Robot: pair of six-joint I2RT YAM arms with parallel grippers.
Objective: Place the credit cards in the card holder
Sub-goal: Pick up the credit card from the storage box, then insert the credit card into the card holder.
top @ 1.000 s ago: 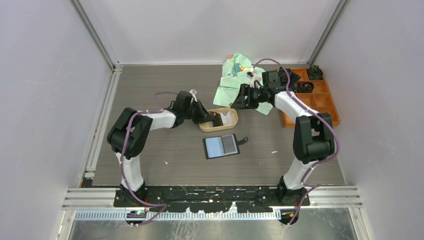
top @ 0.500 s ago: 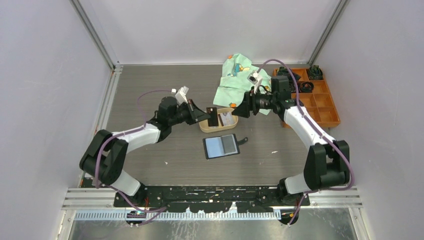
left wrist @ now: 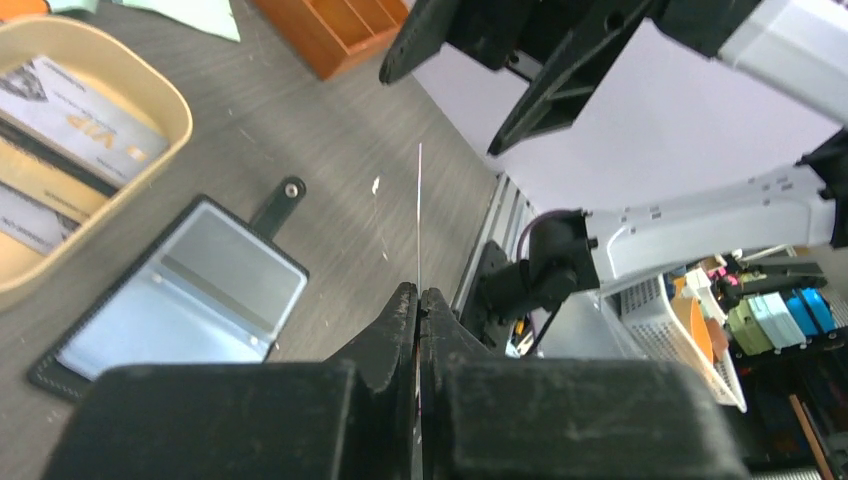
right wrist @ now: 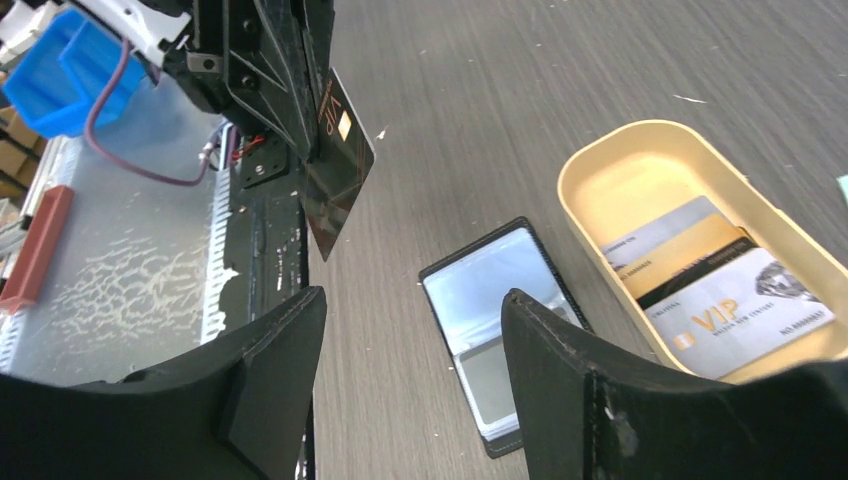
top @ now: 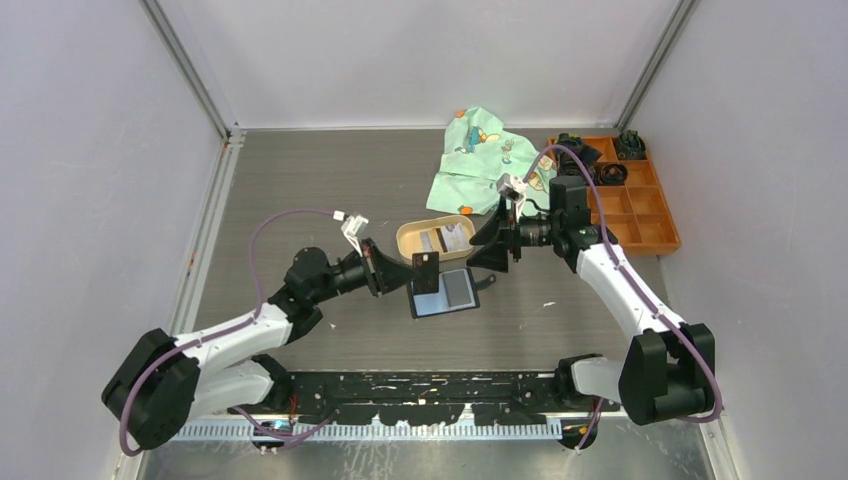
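Top external view: the left gripper (top: 405,272) is pinched shut on a dark card (top: 427,271) that it holds roughly flat. The black card holder (top: 443,293) lies open and flat on the table (top: 320,190), just under that gripper's tip. The right gripper (top: 487,247) is wide open with nothing in it, just past the card holder's other side. A tan tray (top: 401,242) with more cards (top: 447,238) sits just behind both grippers.

Left wrist view: the card (left wrist: 419,210) looks like a thin line poking out of the closed gripper (left wrist: 418,300). The card holder (left wrist: 180,300) lies to its left, with shiny see-through pockets and a small snap tab.

Right wrist view: the open gripper (right wrist: 412,300) has the card holder (right wrist: 490,310) lying just ahead of it. The dark card (right wrist: 335,170) has gold letters and a little gold square. White and gold cards (right wrist: 720,300) lie in the tray (right wrist: 600,160).
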